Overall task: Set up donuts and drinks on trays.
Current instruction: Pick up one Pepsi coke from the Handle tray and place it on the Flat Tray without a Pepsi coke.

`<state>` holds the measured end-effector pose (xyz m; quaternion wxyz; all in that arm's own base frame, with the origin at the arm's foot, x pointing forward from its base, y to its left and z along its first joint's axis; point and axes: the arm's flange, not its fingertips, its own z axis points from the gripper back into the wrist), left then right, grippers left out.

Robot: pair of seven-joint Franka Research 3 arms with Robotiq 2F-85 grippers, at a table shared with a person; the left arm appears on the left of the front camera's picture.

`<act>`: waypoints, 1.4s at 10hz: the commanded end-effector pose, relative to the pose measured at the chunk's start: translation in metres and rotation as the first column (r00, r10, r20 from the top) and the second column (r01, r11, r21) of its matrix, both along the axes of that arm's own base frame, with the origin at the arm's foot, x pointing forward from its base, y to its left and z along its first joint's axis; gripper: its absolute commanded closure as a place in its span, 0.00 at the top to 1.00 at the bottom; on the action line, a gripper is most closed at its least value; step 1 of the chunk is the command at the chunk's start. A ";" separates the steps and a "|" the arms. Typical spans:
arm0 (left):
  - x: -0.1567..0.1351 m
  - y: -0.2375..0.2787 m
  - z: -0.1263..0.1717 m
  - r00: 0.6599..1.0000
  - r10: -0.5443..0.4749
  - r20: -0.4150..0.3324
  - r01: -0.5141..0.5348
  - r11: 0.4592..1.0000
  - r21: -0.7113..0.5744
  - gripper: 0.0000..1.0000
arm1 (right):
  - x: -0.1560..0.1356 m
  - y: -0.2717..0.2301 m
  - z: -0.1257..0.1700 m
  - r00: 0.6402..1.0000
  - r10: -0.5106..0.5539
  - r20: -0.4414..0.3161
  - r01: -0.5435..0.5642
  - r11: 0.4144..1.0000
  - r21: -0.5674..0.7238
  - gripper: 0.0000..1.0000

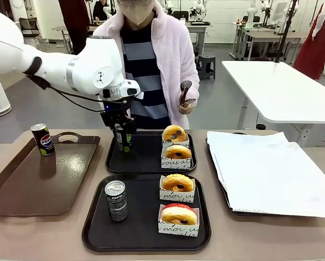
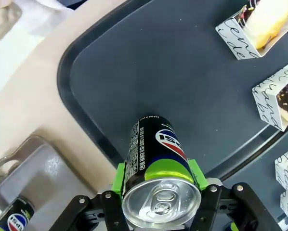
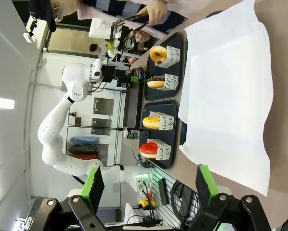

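- While the left pincer point(image 1: 123, 132) stands over the far black tray point(image 1: 146, 161), its green pads are clamped on a lime-marked Pepsi can point(image 2: 158, 166), held upright near that tray's left edge.
- Along the far tray's right edge sit two sleeved donuts: a chocolate-topped one point(image 1: 174, 133) with sprinkles at the far corner and a chocolate-topped one point(image 1: 177, 151) just nearer.
- On the near black tray point(image 1: 141, 239), a black Pepsi can point(image 1: 116, 200) stands by the left edge; a glazed donut point(image 1: 177, 183) and a red-iced donut point(image 1: 179, 214) line the right edge.
- Another Pepsi can point(image 1: 42, 139) stands at the far left corner of the glossy brown tray point(image 1: 21, 190) on the desk's left side.
- The right pincer point(image 3: 149, 190) hangs with its fingers spread wide apart, gripping nothing.
- A paper-lined tray point(image 1: 271, 174) covers the desk's right side.
- The person's hand point(image 1: 187, 104) holds dark tongs point(image 1: 184, 89) beyond the desk's far edge.
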<state>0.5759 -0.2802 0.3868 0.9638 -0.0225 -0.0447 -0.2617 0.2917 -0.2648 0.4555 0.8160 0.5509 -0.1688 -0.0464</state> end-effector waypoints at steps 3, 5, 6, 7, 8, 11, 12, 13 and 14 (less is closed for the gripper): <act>-0.001 0.000 -0.007 1.000 -0.016 0.001 0.016 1.000 0.003 1.00 | 0.000 0.000 0.000 1.000 -0.004 0.014 0.004 1.000 0.002 1.00; -0.001 0.001 -0.006 1.000 -0.014 -0.007 0.014 1.000 0.000 1.00 | 0.000 0.000 0.000 1.000 -0.004 0.014 0.004 1.000 0.002 1.00; -0.002 0.001 -0.006 1.000 -0.008 -0.012 0.008 1.000 -0.001 1.00 | 0.000 0.000 0.000 1.000 -0.004 0.014 0.004 1.000 0.002 1.00; -0.003 0.001 -0.006 1.000 -0.006 -0.015 0.005 1.000 -0.002 1.00 | 0.000 0.000 0.000 1.000 -0.004 0.014 0.004 1.000 0.002 1.00; -0.001 0.000 -0.005 1.000 -0.008 -0.023 0.008 1.000 0.002 0.99 | 0.000 0.000 0.000 1.000 -0.004 0.014 0.004 1.000 0.002 1.00; -0.007 0.000 0.006 1.000 -0.004 -0.020 0.004 1.000 -0.006 1.00 | 0.000 0.000 0.000 1.000 -0.004 0.014 0.004 1.000 0.002 1.00; -0.011 -0.003 0.033 1.000 -0.013 -0.016 0.013 1.000 -0.007 1.00 | 0.000 0.000 0.000 1.000 -0.004 0.014 0.004 1.000 0.002 1.00; -0.023 -0.002 0.065 1.000 -0.002 -0.010 0.002 1.000 -0.005 1.00 | 0.000 0.000 0.000 1.000 -0.004 0.014 0.004 1.000 0.002 1.00; -0.045 0.003 0.094 1.000 0.013 -0.015 -0.013 1.000 -0.015 1.00 | 0.000 0.000 0.000 1.000 -0.004 0.014 0.004 1.000 0.002 1.00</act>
